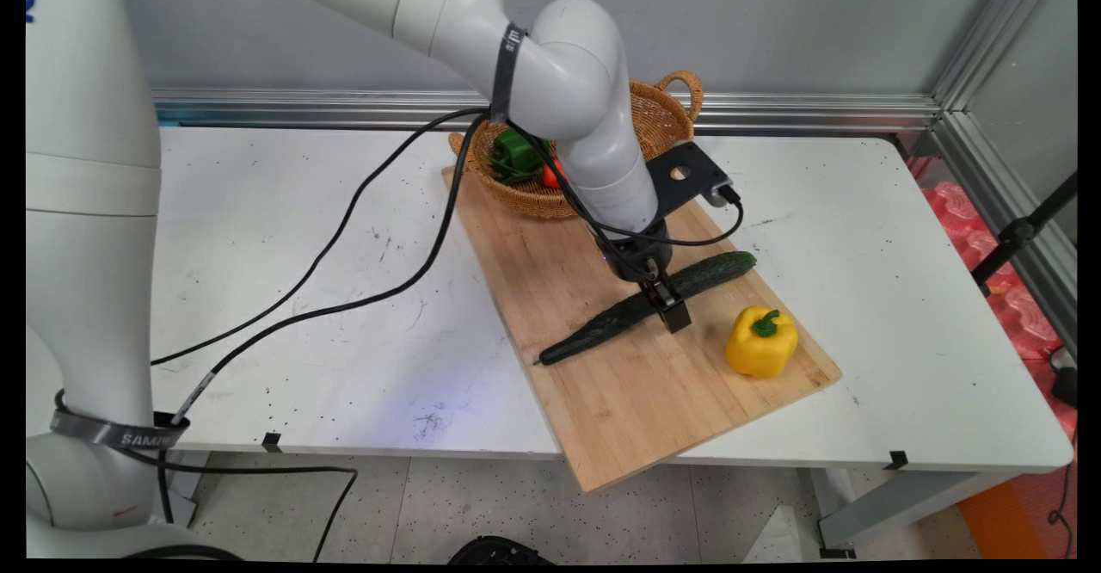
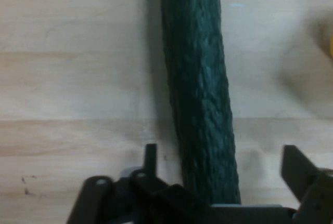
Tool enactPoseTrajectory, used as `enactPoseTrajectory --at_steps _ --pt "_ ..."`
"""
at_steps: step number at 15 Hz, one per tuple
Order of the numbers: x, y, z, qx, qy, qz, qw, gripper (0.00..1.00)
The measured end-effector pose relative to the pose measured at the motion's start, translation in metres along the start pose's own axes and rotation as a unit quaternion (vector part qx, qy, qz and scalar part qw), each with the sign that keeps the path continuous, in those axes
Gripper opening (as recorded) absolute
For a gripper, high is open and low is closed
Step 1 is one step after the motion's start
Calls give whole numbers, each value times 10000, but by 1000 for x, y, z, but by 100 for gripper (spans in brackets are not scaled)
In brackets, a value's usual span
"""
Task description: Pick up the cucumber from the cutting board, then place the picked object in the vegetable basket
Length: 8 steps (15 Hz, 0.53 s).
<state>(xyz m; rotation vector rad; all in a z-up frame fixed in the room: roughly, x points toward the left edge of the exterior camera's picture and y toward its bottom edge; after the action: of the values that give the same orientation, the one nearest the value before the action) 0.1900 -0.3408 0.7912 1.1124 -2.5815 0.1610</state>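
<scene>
One cucumber (image 2: 200,94) lies between the open tool's (image 2: 221,164) fingers.

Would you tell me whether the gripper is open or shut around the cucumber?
Open: the gripper straddles the cucumber, with gaps beside both fingers.

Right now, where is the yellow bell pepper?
In the main view, the yellow bell pepper stands on the wooden cutting board, near its right corner, beside the cucumber.
</scene>
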Motion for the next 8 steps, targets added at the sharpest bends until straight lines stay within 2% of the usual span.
enactPoseTrajectory --at_steps 1,2,8 --pt "0 1 0 10 -13 2 10000 100" --pt "-1 2 1 21 -41 5 10000 0" --pt "-4 6 -3 42 -75 72 9999 0"
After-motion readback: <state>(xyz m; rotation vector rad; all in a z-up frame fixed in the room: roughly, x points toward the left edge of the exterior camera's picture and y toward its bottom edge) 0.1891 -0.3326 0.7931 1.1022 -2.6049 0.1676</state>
